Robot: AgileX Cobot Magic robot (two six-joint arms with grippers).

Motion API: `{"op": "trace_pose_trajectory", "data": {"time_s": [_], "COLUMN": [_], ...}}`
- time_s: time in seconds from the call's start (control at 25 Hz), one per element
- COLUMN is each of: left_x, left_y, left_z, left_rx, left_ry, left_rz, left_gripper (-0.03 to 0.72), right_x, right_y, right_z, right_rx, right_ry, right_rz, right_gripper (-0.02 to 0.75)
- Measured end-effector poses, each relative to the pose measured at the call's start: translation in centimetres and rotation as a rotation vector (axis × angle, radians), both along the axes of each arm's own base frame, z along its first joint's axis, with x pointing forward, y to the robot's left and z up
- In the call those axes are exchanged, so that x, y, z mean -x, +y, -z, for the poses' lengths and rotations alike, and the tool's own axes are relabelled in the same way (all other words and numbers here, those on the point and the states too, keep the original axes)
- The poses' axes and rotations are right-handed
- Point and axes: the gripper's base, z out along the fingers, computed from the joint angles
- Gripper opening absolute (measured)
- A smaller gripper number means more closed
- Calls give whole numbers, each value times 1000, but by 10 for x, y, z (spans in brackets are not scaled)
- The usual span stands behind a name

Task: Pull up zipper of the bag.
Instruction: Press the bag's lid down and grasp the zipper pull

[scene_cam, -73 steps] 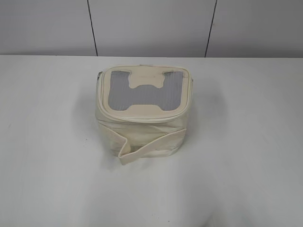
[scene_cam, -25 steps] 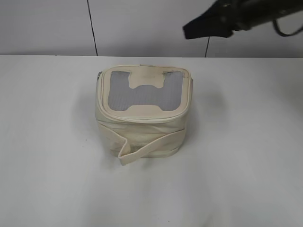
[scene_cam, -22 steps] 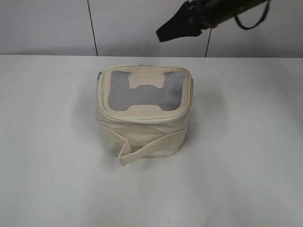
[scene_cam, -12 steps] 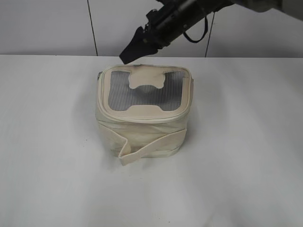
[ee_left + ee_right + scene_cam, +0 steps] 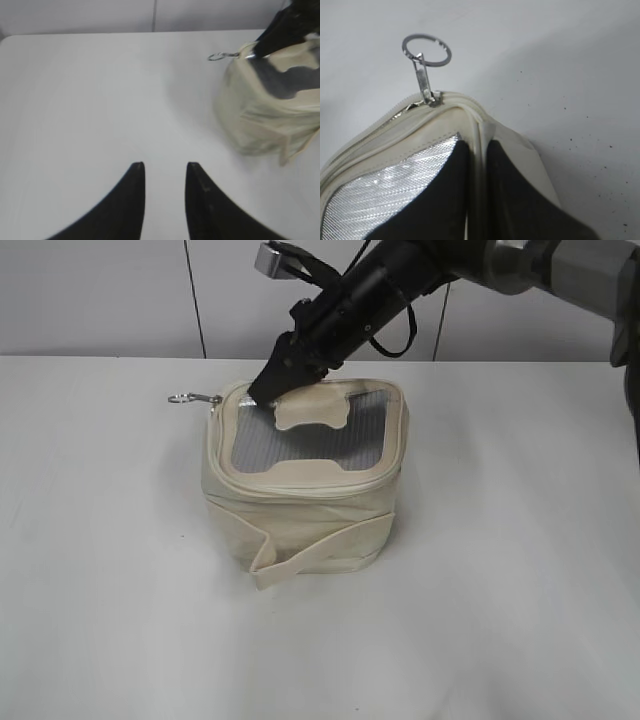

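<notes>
The cream bag [image 5: 300, 515] with its grey mesh top panel [image 5: 300, 445] stands mid-table. The zipper track [image 5: 301, 483] runs round the top rim. A silver ring pull [image 5: 182, 398] sticks out sideways from the back left corner. My right gripper [image 5: 266, 392] rests on that corner. In the right wrist view its jaws [image 5: 477, 150] are pinched on the cream rim ridge just behind the ring pull [image 5: 426, 50]. My left gripper [image 5: 164, 167] is open and empty over bare table, well left of the bag [image 5: 260, 110]. It does not show in the exterior view.
The white table [image 5: 110, 570] carries only the bag. A grey panelled wall [image 5: 100, 295] runs behind its far edge. The bag's loose strap end [image 5: 268, 565] hangs at the front.
My right arm swept in from the upper right and came down onto the bag's back left corner. The ring pull, earlier tucked against the bag, now sticks out to the left.
</notes>
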Motion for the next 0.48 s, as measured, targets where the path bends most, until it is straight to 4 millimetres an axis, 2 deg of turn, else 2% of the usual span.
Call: {"op": "trace_pose_trajectory", "data": {"time_s": [0.16, 0.24, 0.32, 0.4, 0.48], "left_x": [-57, -92, -139, -180, -223], "left_y": [-30, -43, -50, -46, -39], "left_z": [-13, -15, -10, -4, 10], "left_rx": [118, 145, 138, 122, 128], "left_ry": [35, 64, 110, 150, 217], "left_rz": [258, 370, 442, 469, 484], "left_gripper": [184, 183, 194, 244, 342], "right_x": [0, 0, 0, 0, 0], "right_y": [0, 0, 0, 0, 0], "right_z": [0, 0, 0, 0, 0], "right_rx": [0, 0, 1, 1, 1], "right_ry": [1, 1, 2, 6, 12], "right_rz": [1, 1, 0, 2, 6], "right_gripper": [77, 77, 77, 77, 76]}}
